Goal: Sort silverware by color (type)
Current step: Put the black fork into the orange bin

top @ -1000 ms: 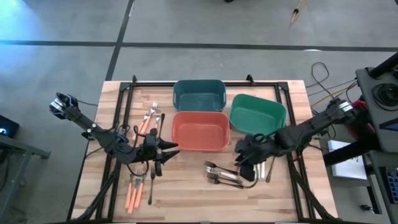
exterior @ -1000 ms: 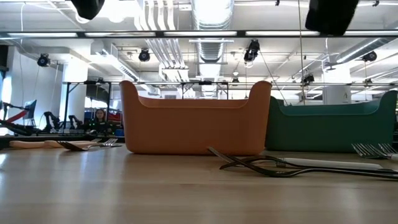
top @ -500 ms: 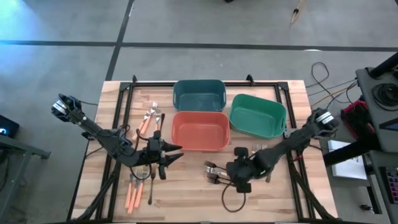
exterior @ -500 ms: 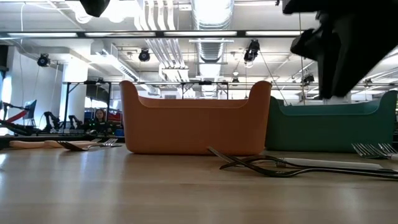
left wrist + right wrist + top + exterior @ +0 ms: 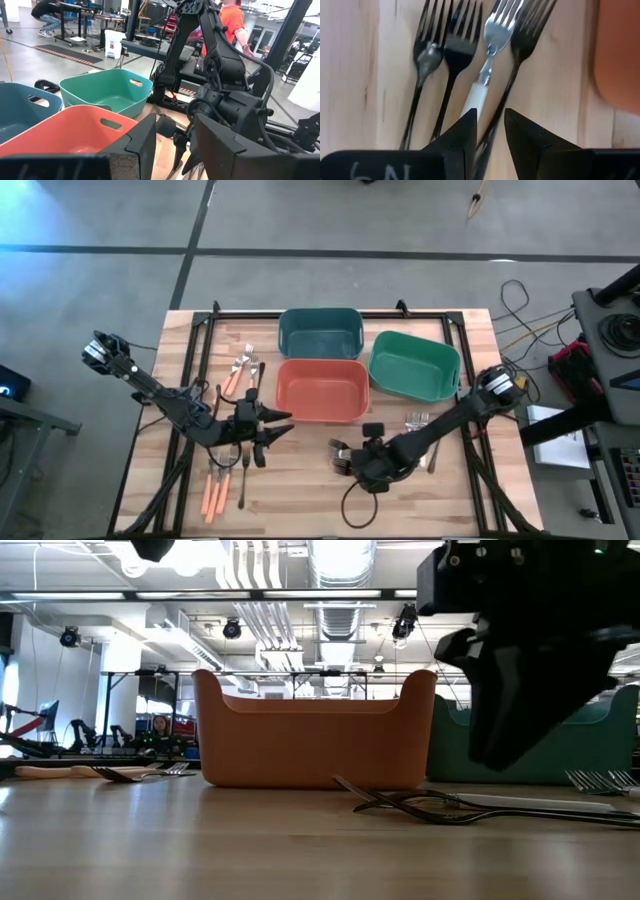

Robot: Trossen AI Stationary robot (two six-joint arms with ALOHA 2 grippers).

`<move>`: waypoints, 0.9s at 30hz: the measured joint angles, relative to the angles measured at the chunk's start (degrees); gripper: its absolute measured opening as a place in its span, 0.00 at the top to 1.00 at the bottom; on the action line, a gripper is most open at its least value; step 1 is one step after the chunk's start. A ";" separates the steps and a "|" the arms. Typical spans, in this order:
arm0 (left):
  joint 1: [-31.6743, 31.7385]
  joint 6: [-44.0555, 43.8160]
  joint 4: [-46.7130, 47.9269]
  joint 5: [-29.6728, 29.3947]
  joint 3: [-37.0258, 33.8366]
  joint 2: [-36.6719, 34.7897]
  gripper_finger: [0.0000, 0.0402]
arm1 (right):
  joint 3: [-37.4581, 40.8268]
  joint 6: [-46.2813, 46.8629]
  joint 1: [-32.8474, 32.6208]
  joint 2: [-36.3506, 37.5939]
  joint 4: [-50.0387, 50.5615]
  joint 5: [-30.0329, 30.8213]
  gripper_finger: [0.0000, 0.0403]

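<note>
just below right gripper (image 5: 489,125) (parted jaws): forks (image 5: 470,55)

Right claw (image 5: 489,125) housing: pale handwritten marks at the lower left of the right wrist frame, roughly "6 N", cut off by the edge and not surely readable.
Bins, forks, bench, room: no readable text, brand, number or sign.

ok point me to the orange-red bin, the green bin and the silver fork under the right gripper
orange-red bin (image 5: 322,412), high view, on its front wall
green bin (image 5: 440,364), high view, on its right rim
silver fork (image 5: 496,26), right wrist view, on its tines
right gripper (image 5: 490,131), right wrist view, between its fingertips
</note>
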State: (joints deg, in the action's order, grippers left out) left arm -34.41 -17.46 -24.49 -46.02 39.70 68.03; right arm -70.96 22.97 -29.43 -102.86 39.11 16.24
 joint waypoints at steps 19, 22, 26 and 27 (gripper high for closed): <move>0.00 0.47 0.02 0.02 0.00 -0.07 0.70 | 0.07 2.86 1.34 -0.36 -4.46 5.91 0.75; 0.00 0.46 0.02 0.00 0.00 -0.07 0.70 | 0.07 4.24 1.47 -0.36 -4.81 5.84 0.68; 0.00 0.46 0.02 0.00 0.00 -0.07 0.70 | 0.09 5.51 1.47 -0.36 -5.06 6.24 0.55; 0.00 0.48 0.02 0.00 0.00 -0.07 0.70 | 0.09 5.42 1.47 -0.36 -5.16 6.31 0.52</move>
State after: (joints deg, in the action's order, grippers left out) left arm -34.41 -16.98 -24.47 -46.02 39.70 67.96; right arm -70.87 28.39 -27.97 -103.22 33.95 22.55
